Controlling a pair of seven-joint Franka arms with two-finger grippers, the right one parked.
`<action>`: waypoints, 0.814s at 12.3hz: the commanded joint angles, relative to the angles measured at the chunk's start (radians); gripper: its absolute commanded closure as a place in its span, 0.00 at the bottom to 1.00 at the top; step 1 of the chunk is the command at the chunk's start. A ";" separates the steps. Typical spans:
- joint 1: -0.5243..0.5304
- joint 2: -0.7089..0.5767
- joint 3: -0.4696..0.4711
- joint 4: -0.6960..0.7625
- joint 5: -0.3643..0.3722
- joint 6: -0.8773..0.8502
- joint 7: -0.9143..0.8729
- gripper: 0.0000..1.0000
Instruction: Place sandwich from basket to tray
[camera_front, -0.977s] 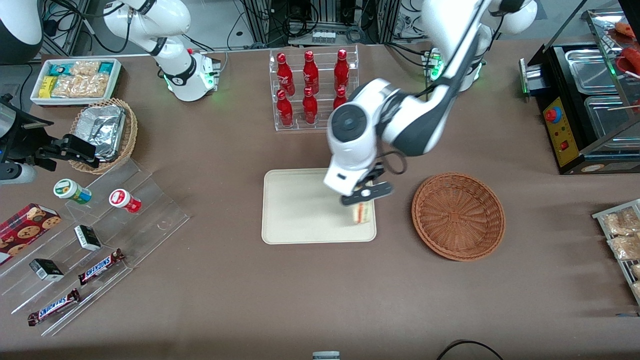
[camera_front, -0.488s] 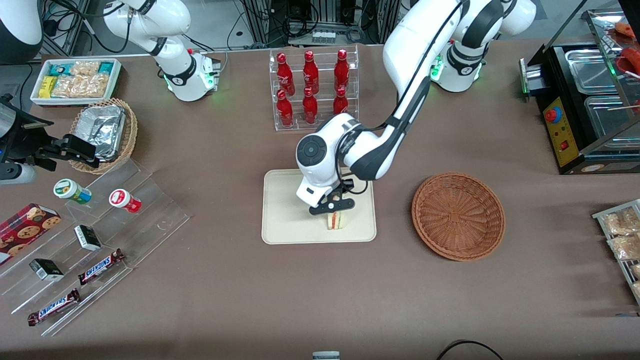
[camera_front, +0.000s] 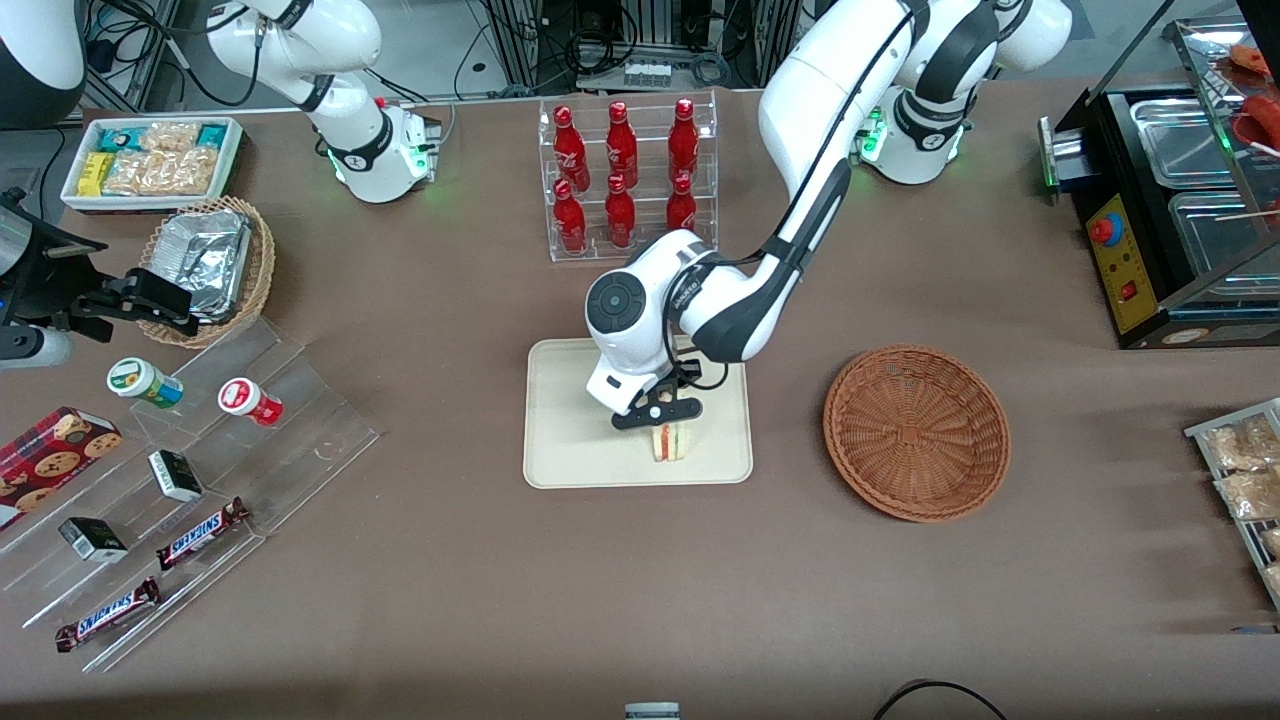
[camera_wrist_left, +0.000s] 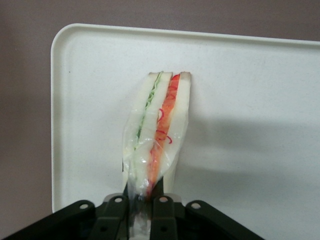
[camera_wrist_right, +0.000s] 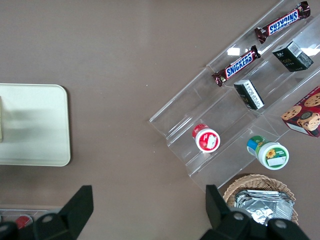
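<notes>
The sandwich (camera_front: 671, 442) (camera_wrist_left: 157, 130), a wrapped white wedge with red and green layers, stands on the cream tray (camera_front: 570, 420) (camera_wrist_left: 260, 100) near the tray's edge closest to the front camera. My left gripper (camera_front: 662, 418) (camera_wrist_left: 142, 200) is shut on the sandwich's wrapped end, its black fingers (camera_wrist_left: 161, 205) pinching the clear wrap. The sandwich's lower edge looks to rest on the tray. The round reddish-brown wicker basket (camera_front: 916, 431) sits beside the tray, toward the working arm's end, with nothing in it.
A clear rack of red bottles (camera_front: 622, 178) stands farther from the front camera than the tray. Toward the parked arm's end lie an acrylic step shelf (camera_front: 200, 470) with snack bars and cups, a tan foil basket (camera_front: 207, 268) and a white snack bin (camera_front: 150, 160). A black food warmer (camera_front: 1180, 210) stands at the working arm's end.
The arm carried the sandwich from the tray's basket-side corner inward over the tray and lowered it. In the last half second it barely shifted.
</notes>
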 joint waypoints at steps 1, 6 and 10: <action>-0.014 -0.001 0.013 0.025 0.045 -0.014 -0.020 0.00; 0.005 -0.124 0.016 0.025 0.039 -0.141 -0.026 0.00; 0.098 -0.297 0.015 0.012 0.032 -0.336 -0.017 0.00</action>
